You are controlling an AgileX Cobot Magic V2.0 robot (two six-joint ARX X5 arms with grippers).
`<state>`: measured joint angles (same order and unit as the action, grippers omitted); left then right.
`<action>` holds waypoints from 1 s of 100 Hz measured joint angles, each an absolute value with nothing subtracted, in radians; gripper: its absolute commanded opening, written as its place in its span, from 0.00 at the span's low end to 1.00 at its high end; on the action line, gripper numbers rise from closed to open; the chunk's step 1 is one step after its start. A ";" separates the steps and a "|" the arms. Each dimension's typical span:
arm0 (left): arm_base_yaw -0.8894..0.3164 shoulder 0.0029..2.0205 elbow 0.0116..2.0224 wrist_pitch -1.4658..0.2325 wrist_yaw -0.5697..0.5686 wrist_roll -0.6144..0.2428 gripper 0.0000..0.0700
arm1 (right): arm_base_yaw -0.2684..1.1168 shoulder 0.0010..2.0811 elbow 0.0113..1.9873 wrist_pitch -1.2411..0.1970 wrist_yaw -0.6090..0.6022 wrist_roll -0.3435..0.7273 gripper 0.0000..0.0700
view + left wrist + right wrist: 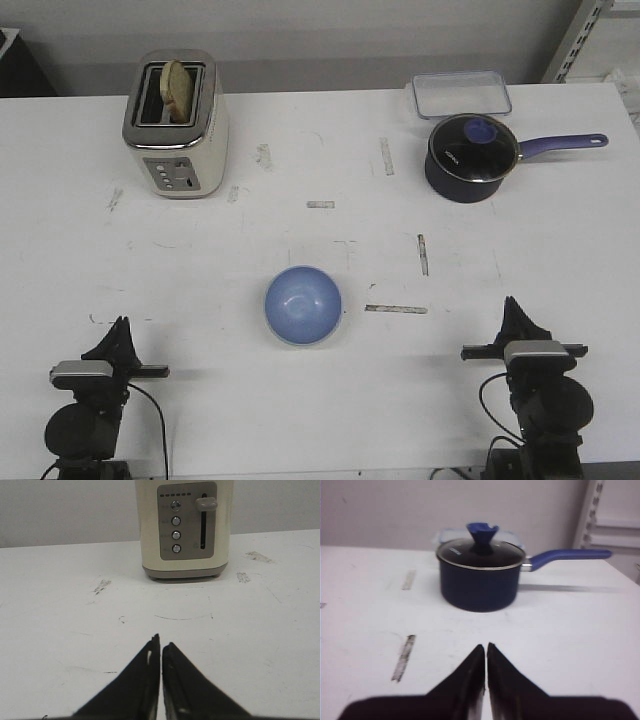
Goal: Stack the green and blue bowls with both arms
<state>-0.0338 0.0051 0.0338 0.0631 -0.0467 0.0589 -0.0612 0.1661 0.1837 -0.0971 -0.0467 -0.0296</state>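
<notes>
Near the middle of the white desk, a blue bowl is seen resting upright, with a thin pale greenish rim showing along its lower edge; it is judged that the green bowl may already sit beneath it, though this cannot be told for certain. No separate green bowl is found anywhere on the desk. The left pincer is parked at the near left edge, its tips pressed together and holding nothing, aimed toward a cream toaster with a slice of bread in one slot. The right pincer is moving at the near right edge, likewise pressed together and empty, facing a dark saucepan with a lid and a clear container behind it. Both pincers are well apart from the bowl. If the bowl is approached again, the nested pair could be pushed or tipped, since light bowls slide easily on the smooth desk.
</notes>
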 measured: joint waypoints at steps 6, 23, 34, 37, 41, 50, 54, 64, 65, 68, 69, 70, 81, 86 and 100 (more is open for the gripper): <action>-0.034 0.005 0.034 0.063 -0.047 0.059 0.00 | -0.060 0.114 0.110 -0.042 -0.058 -0.023 0.00; -0.034 0.005 0.034 0.062 -0.047 0.059 0.00 | -0.059 0.001 0.014 -0.065 -0.056 0.009 0.00; -0.034 0.005 0.034 0.062 -0.047 0.059 0.00 | -0.059 0.001 0.014 -0.063 -0.054 0.016 0.00; -0.034 0.005 0.034 0.063 -0.047 0.059 0.00 | -0.059 0.001 0.014 -0.062 -0.054 0.017 0.00; -0.034 0.005 0.034 0.063 -0.047 0.059 0.00 | -0.059 0.001 0.014 -0.062 -0.054 0.017 0.00; -0.034 0.005 0.034 0.063 -0.047 0.059 0.00 | -0.059 0.001 0.014 -0.062 -0.054 0.019 0.00; -0.034 0.005 0.034 0.063 -0.047 0.059 0.00 | -0.059 0.001 0.014 -0.062 -0.054 0.020 0.00; -0.034 0.005 0.034 0.063 -0.047 0.059 0.00 | -0.059 0.001 0.014 -0.062 -0.053 0.023 0.00; -0.034 0.005 0.034 0.063 -0.047 0.059 0.00 | -0.059 0.001 0.014 -0.062 -0.053 0.023 0.00; -0.034 0.005 0.034 0.063 -0.047 0.059 0.00 | -0.059 0.001 0.014 -0.062 -0.053 0.023 0.00; -0.034 0.005 0.034 0.063 -0.047 0.059 0.00 | -0.059 0.001 0.014 -0.062 -0.053 0.023 0.00; -0.034 0.005 0.034 0.063 -0.047 0.059 0.00 | -0.059 0.001 0.014 -0.062 -0.054 0.023 0.00; -0.034 0.005 0.034 0.063 -0.047 0.059 0.00 | -0.059 0.001 0.014 -0.062 -0.053 0.023 0.00; -0.034 0.005 0.034 0.063 -0.047 0.059 0.00 | -0.059 0.001 0.014 -0.062 -0.053 0.023 0.00; -0.034 0.005 0.034 0.063 -0.047 0.059 0.00 | -0.059 0.001 0.014 -0.062 -0.053 0.023 0.00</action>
<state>-0.0338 0.0051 0.0338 0.0628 -0.0467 0.0589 -0.0593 0.0013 0.0143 -0.0624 -0.0532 0.0231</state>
